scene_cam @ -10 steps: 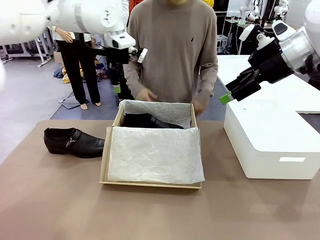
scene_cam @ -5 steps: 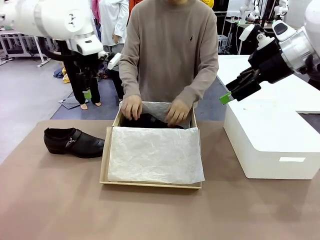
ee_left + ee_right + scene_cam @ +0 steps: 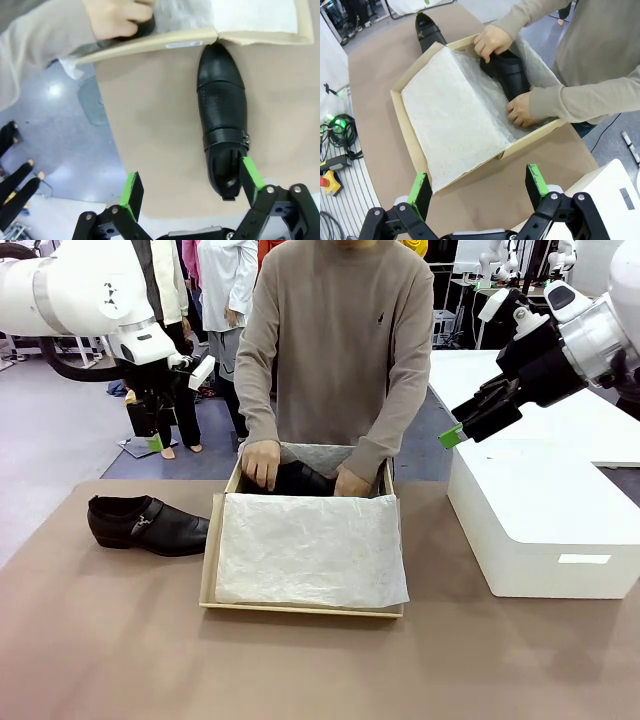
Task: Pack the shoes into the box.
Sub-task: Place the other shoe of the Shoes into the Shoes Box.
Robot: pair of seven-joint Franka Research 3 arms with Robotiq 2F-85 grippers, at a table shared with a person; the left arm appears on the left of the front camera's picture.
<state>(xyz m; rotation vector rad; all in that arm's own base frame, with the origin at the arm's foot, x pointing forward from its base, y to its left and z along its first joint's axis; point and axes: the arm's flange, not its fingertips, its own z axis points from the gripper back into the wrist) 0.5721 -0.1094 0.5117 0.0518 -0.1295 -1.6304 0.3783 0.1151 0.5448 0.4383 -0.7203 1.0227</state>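
One glossy black shoe (image 3: pixel 148 524) lies on the table left of the box (image 3: pixel 300 608); the left wrist view looks down on that shoe (image 3: pixel 222 115), its toe touching the box's side (image 3: pixel 165 42). The other shoe (image 3: pixel 295 480) sits in the far end of the box, under the person's two hands (image 3: pixel 262 462); from the right wrist it is the shoe in the box (image 3: pixel 507 72). White tissue (image 3: pixel 310 550) covers the near part. My left gripper (image 3: pixel 150 435) hangs open high above the table's far left edge, empty (image 3: pixel 191 186). My right gripper (image 3: pixel 455 435) is open and empty (image 3: pixel 477 192), up right of the box.
A large white box (image 3: pixel 545 530) stands on the table at the right, below my right gripper. The person stands at the far edge behind the tan box. Bare brown tabletop (image 3: pixel 300 670) runs along the near side.
My left arm has swung left, from behind the box to above the table's far left. The person's hands have come down onto the shoe in the box. The right arm has not moved.
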